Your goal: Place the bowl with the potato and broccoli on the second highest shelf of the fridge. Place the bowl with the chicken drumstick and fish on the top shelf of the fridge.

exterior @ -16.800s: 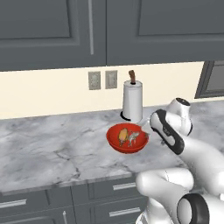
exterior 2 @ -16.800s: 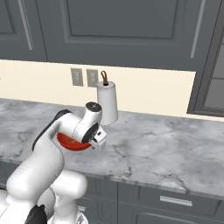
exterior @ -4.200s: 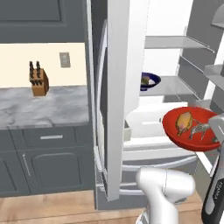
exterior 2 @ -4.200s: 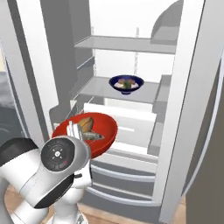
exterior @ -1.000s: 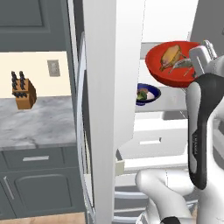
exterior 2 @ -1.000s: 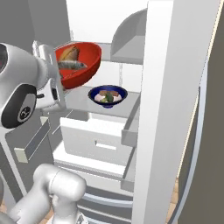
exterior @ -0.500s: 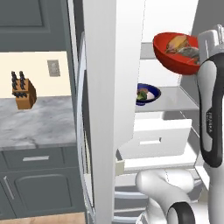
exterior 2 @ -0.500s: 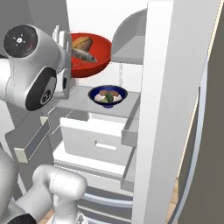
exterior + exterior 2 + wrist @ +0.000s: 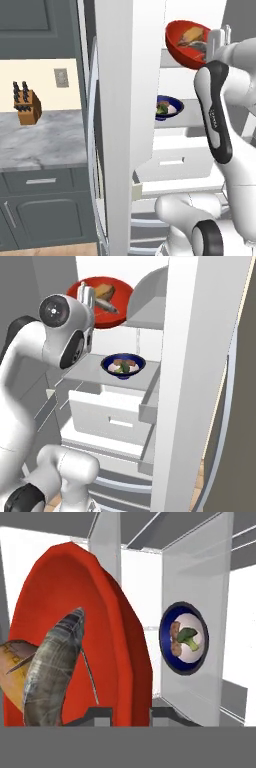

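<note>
We see our gripper (image 9: 126,714) clamped on the red bowl's (image 9: 117,637) rim, the fish (image 9: 52,664) and drumstick (image 9: 12,672) inside, and the blue bowl (image 9: 183,638) with broccoli (image 9: 188,635) beyond on a shelf (image 9: 195,572).

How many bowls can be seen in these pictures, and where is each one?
2. The red bowl is held up by the gripper near the fridge's top. The blue bowl sits on a fridge shelf below. Others may be hidden.

**Three views into the open fridge**

The left base view looks forward from behind the arm, past the white fridge door edge (image 9: 132,100) and a marble counter (image 9: 40,140). The right base view faces the same fridge interior from the other side. Both share the round dark blue bowl (image 9: 167,107) (image 9: 123,366). The hand view, rolled sideways, sits close against the red bowl (image 9: 80,627).
</note>
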